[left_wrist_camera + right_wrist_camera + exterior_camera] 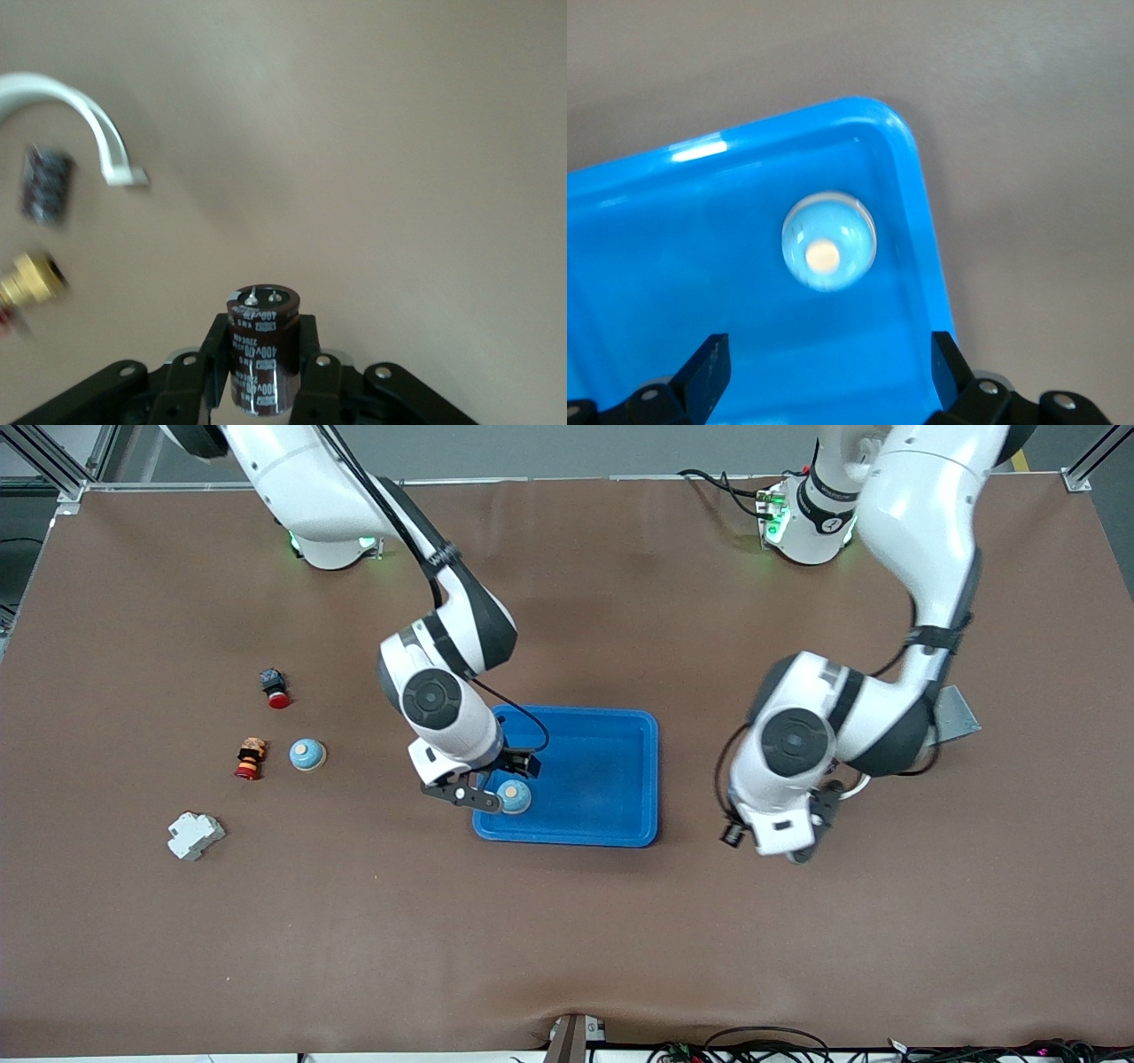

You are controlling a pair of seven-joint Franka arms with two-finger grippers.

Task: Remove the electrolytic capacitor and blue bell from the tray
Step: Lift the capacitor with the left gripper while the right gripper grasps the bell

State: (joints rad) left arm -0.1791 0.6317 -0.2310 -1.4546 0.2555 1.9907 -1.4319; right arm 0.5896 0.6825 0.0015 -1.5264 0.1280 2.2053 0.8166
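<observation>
Toward the right arm's end of the brown table mat (567, 939) lie bystanders — a black-and-red push button (275, 688), an orange-striped red-capped plug (251, 758), a white plastic terminal block (195, 836).

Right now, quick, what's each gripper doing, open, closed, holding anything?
Left gripper: closed on the capacitor, over bare table beside the blue tray.
Right gripper: open, empty, above the bell lying in the tray's corner.

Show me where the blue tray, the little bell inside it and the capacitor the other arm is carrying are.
blue tray (611, 779): front view, on its bare floor.
bell (828, 241): right wrist view, on its domed top.
capacitor (263, 350): left wrist view, on its dark printed side, between the left gripper's fingers.
</observation>
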